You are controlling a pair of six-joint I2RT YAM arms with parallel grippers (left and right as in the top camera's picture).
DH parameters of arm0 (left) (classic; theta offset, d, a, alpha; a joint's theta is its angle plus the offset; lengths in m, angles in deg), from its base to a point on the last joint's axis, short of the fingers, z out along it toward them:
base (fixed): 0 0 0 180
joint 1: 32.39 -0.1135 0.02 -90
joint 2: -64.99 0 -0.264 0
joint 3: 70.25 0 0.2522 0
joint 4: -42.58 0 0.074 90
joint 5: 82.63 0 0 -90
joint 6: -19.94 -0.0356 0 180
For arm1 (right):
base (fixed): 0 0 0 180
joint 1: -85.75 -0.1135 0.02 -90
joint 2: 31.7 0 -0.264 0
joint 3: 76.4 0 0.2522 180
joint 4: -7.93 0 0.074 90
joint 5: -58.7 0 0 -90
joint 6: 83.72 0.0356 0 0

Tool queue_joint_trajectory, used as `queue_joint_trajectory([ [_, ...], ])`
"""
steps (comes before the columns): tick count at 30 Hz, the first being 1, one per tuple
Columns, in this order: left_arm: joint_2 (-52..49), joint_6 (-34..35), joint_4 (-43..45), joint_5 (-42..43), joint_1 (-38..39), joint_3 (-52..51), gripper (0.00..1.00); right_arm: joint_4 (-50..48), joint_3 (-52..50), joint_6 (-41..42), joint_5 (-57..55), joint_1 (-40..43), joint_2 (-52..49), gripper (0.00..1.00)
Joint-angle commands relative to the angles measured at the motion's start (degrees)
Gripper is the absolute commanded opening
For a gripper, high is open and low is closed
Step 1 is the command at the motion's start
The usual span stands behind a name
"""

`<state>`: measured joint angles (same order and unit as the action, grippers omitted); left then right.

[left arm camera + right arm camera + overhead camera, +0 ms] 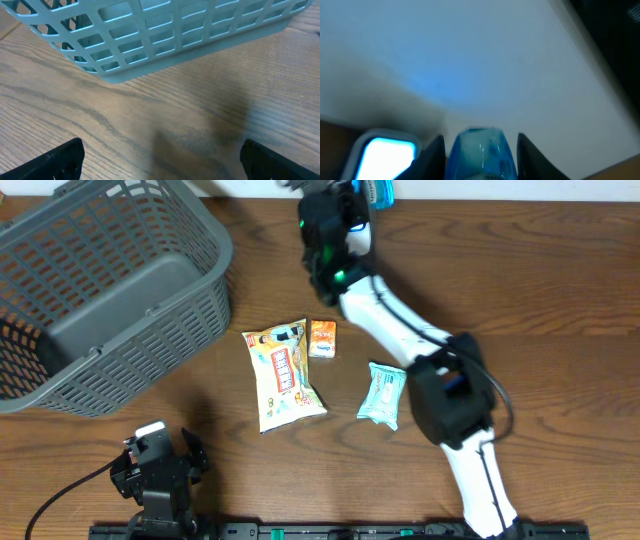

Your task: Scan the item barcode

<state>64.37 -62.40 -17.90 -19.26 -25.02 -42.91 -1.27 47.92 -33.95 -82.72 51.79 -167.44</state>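
Note:
My right gripper (372, 192) reaches over the table's far edge and is shut on a blue glossy packet (383, 192). In the right wrist view the blue packet (480, 155) stands upright between the dark fingers (434, 160), facing a pale wall. A white-framed device with a bright lit window (382, 152) sits just left of the fingers. No barcode shows on the packet. My left gripper (160, 442) hovers at the front left, open with only bare wood between its fingers (55, 162).
A grey plastic basket (190, 310) fills the back left, and its wall (165, 35) stands close ahead of my left gripper. A yellow snack bag (285, 375), a small orange packet (322, 338) and a pale teal packet (382, 393) lie mid-table.

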Motion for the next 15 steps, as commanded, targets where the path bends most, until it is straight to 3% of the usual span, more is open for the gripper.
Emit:
queue_joint_trajectory([
  [1,0.37,0.57,-2.51,0.52,0.13,-1.07,1.00,-8.22,4.55,-28.92,-10.03,-0.22,-6.43,0.01],
  [8,0.37,0.57,-2.51,0.52,0.13,-1.09,1.00,-8.04,12.94,-27.69,-11.23,-0.98,-14.56,0.01],
  [15,0.37,0.57,-2.51,0.52,0.13,-1.07,1.00,-5.97,13.42,-23.04,-10.16,-2.60,-15.02,0.01],
])
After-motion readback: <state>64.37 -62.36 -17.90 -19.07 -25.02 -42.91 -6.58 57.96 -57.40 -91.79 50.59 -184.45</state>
